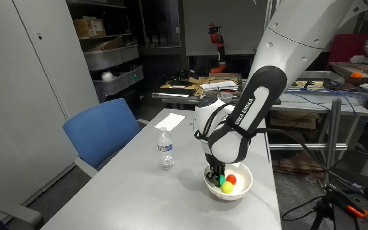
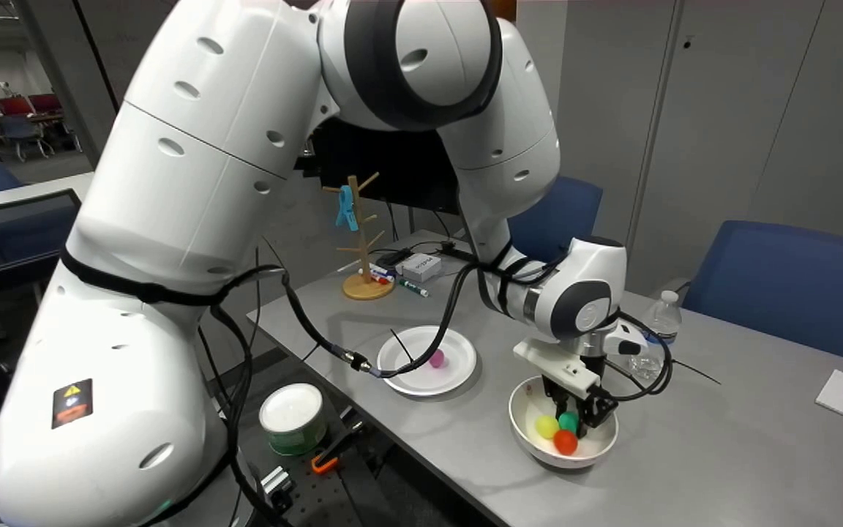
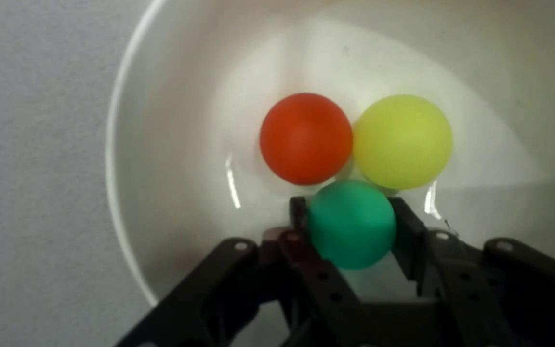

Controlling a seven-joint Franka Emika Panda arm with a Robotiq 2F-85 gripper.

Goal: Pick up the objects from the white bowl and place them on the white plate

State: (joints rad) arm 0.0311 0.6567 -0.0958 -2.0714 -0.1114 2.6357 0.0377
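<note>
Down inside the white bowl (image 1: 245, 179), the pincer (image 3: 350, 209) is clamped on a green ball (image 3: 352, 226), its two black tips touching it from opposite sides. Whether that ball rests on the bottom or hangs just off it, I cannot tell. Close by in the same bowl lie a red ball (image 3: 306, 139) and a yellow ball (image 3: 403, 142); in the wrist view these two touch, and the green one sits just beside both, near the notch where they meet.

The bowl stands upright on the grey worktop (image 1: 123, 198), near one long edge, and the white arm (image 1: 295, 41) reaches down over it in both exterior views. Near that same edge, apart from the bowl, lies a white plate (image 2: 458, 375), and on it, near the middle, is a pink ball (image 2: 437, 358).

Farther in from that edge, a clear water bottle (image 1: 165, 148) stands upright, apart from the bowl and the pincer. Beyond the bottle in an exterior view, a white paper sheet (image 1: 170, 122) lies flat near the opposite long edge, and a blue chair (image 1: 102, 127) stands beside that edge. Well along the worktop, past the plate in an exterior view, a wooden stand (image 2: 363, 256) carries a light blue clip (image 2: 347, 208) near its top; a small white box (image 2: 420, 268) and a green marker (image 2: 414, 288) lie near its base.
</note>
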